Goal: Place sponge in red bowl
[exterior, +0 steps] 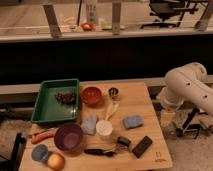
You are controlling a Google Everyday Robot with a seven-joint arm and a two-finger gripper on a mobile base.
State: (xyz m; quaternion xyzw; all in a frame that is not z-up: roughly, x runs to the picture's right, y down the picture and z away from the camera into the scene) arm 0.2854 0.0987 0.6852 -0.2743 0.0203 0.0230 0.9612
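Note:
A blue sponge (133,121) lies flat on the wooden table (150,102), right of the middle. The red bowl (91,95) stands at the back of the table, beside the green tray, and looks empty. My white arm (187,87) comes in from the right. My gripper (167,119) hangs at the table's right edge, to the right of the sponge and apart from it. It holds nothing that I can see.
A green tray (54,102) with a dark item stands back left. Between the sponge and the red bowl are a banana (112,109), a small metal cup (114,92), a white cup (104,128) and a grey cloth (90,124). A purple bowl (69,137), a carrot (42,136), an apple (56,161) and a black block (142,146) lie in front.

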